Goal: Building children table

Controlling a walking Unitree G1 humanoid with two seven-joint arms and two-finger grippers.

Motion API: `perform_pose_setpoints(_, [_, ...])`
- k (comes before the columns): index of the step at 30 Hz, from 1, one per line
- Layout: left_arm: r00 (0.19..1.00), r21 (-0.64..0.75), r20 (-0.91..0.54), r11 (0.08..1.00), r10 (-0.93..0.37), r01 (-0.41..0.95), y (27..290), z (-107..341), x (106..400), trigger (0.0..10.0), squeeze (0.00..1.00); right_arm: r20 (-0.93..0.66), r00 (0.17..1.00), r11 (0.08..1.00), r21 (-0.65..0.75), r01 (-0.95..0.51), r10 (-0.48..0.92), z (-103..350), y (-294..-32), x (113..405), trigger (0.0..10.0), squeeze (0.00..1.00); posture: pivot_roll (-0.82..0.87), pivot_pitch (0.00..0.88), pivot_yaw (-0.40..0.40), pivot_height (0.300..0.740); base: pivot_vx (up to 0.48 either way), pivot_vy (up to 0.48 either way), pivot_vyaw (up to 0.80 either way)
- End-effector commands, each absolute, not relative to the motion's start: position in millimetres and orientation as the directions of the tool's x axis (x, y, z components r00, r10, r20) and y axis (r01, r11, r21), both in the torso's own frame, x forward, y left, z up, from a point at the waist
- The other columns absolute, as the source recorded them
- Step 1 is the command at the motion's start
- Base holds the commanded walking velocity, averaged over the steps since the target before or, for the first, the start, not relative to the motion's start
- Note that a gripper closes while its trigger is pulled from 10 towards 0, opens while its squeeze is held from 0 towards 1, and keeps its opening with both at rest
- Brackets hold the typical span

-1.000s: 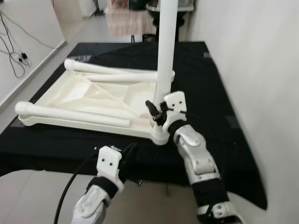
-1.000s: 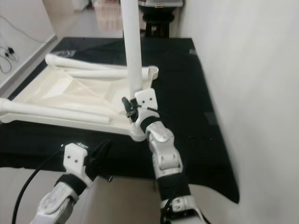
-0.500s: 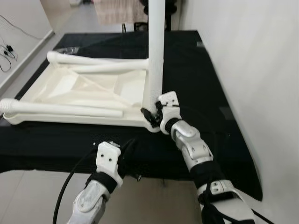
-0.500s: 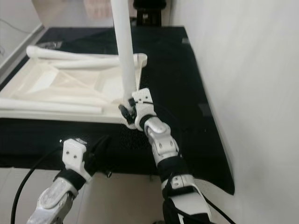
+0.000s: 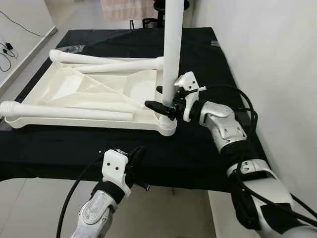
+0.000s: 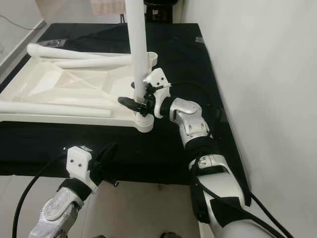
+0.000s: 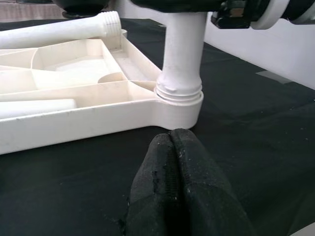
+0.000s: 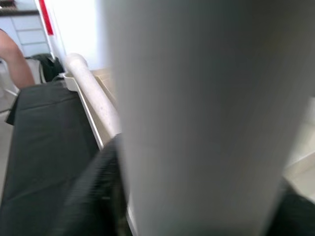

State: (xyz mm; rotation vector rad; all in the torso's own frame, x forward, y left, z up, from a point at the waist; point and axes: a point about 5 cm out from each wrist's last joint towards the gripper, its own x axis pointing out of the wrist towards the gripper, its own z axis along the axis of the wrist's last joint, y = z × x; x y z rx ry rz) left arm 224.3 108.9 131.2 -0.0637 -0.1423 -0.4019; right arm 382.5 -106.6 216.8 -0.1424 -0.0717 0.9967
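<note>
A white children's table top (image 5: 89,123) lies upside down on a black cloth. One white leg (image 5: 172,49) stands upright in its near right corner socket (image 5: 168,126). My right gripper (image 5: 165,98) reaches in from the right and is shut on this leg just above the socket, one finger (image 5: 154,105) in front and the other behind. The leg (image 8: 206,118) fills the space between the fingers in the right wrist view. Three loose legs lie in the top, two along the far edge (image 5: 109,62) and one along the near edge (image 5: 69,111). My left gripper (image 5: 137,157) hovers shut at the cloth's front edge, pointing at the socket (image 7: 179,105).
The black cloth (image 5: 208,148) covers a low table that runs along a white wall (image 5: 267,59) on the right. Bare floor lies to the left, with cables (image 5: 7,47) by the far wall. A dark stool (image 5: 158,7) stands beyond the far end.
The camera has shifted. My right arm has swung from the near side round to the right of the upright leg, still holding it at the base. The left gripper stays put.
</note>
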Motion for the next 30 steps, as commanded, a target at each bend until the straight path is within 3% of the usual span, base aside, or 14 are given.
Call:
perform_pose_setpoints(1, [0.915, -0.033, 0.135, 0.921, -0.380, 0.387, 109, 127, 222, 10.0, 0.00, -0.012, 0.468, 0.461, -0.153, -0.874, 0.883, 214, -100, 378, 0.0, 0.00, 0.16, 0.132, -0.018, 0.740, 0.000, 0.000, 0.00])
perform_pose_setpoints(6, [0.915, -0.034, 0.135, 0.921, -0.380, 0.387, 108, 127, 222, 10.0, 0.00, -0.008, 0.455, 0.450, -0.139, -0.882, 0.890, 211, -104, 379, 0.0, 0.00, 0.16, 0.134, -0.016, 0.740, 0.000, 0.000, 0.00])
perform_pose_setpoints(12, [0.915, -0.037, 0.136, 0.921, -0.381, 0.389, 108, 127, 221, 10.0, 0.00, 0.002, 0.521, 0.518, -0.097, -0.850, 0.854, 200, -122, 378, 0.0, 0.00, 0.15, 0.138, -0.016, 0.740, 0.000, 0.000, 0.00])
perform_pose_setpoints(14, [0.915, -0.038, 0.136, 0.921, -0.380, 0.388, 109, 127, 220, 10.0, 0.00, -0.051, 0.650, 0.648, -0.051, -0.760, 0.758, 180, -128, 378, 0.0, 0.00, 0.14, 0.145, -0.023, 0.740, 0.000, 0.000, 0.00])
perform_pose_setpoints(16, [0.915, -0.038, 0.136, 0.921, -0.380, 0.388, 109, 127, 220, 10.0, 0.00, -0.051, 0.650, 0.648, -0.051, -0.760, 0.758, 180, -128, 378, 0.0, 0.00, 0.14, 0.145, -0.023, 0.740, 0.000, 0.000, 0.00])
perform_pose_setpoints(17, [0.915, -0.037, 0.137, 0.921, -0.379, 0.388, 110, 127, 220, 10.0, 0.00, -0.121, 0.781, 0.784, -0.036, -0.620, 0.613, 160, -129, 377, 0.0, 0.00, 0.14, 0.148, -0.027, 0.740, 0.000, 0.000, 0.00])
perform_pose_setpoints(18, [0.915, -0.035, 0.137, 0.921, -0.379, 0.387, 110, 128, 220, 10.0, 0.00, -0.222, 0.845, 0.865, -0.019, -0.502, 0.486, 124, -110, 352, 0.0, 0.00, 0.15, 0.165, -0.021, 0.740, 0.000, 0.000, 0.00])
perform_pose_setpoints(20, [0.915, -0.034, 0.137, 0.921, -0.379, 0.387, 111, 129, 220, 10.0, 0.00, -0.278, 0.878, 0.912, -0.015, -0.409, 0.389, 106, -99, 330, 0.0, 0.00, 0.15, 0.165, -0.021, 0.740, 0.000, 0.000, 0.00])
perform_pose_setpoints(23, [0.915, -0.034, 0.137, 0.921, -0.379, 0.387, 111, 129, 220, 10.0, 0.00, -0.278, 0.878, 0.912, -0.015, -0.409, 0.389, 106, -99, 330, 0.0, 0.00, 0.15, 0.165, -0.021, 0.740, 0.000, 0.000, 0.00])
perform_pose_setpoints(25, [0.915, -0.029, 0.136, 0.922, -0.379, 0.386, 112, 128, 220, 10.0, 0.00, -0.277, 0.883, 0.905, -0.085, -0.417, 0.380, 106, -83, 319, 0.0, 0.00, 0.14, 0.151, -0.011, 0.740, 0.000, 0.000, 0.00])
perform_pose_setpoints(27, [0.916, -0.027, 0.134, 0.922, -0.379, 0.386, 112, 128, 222, 10.0, 0.00, -0.226, 0.899, 0.903, -0.129, -0.410, 0.376, 119, -72, 331, 0.0, 0.00, 0.16, 0.137, -0.020, 0.740, 0.000, 0.000, 0.00])
perform_pose_setpoints(28, [0.916, -0.024, 0.134, 0.923, -0.377, 0.384, 112, 127, 223, 10.0, 0.00, -0.202, 0.906, 0.905, -0.138, -0.401, 0.371, 126, -69, 341, 2.5, 0.00, 0.16, 0.135, -0.016, 0.740, 0.000, 0.000, 0.00])
perform_pose_setpoints(29, [0.917, -0.023, 0.134, 0.924, -0.376, 0.382, 112, 127, 223, 10.0, 0.00, -0.188, 0.915, 0.915, -0.124, -0.383, 0.357, 130, -69, 347, 10.0, 0.00, 0.16, 0.135, -0.016, 0.740, 0.000, 0.000, 0.00])
perform_pose_setpoints(30, [0.917, -0.023, 0.134, 0.924, -0.376, 0.382, 112, 127, 223, 10.0, 0.00, -0.188, 0.915, 0.915, -0.124, -0.383, 0.357, 130, -69, 347, 10.0, 0.00, 0.16, 0.135, -0.016, 0.740, 0.000, 0.000, 0.00])
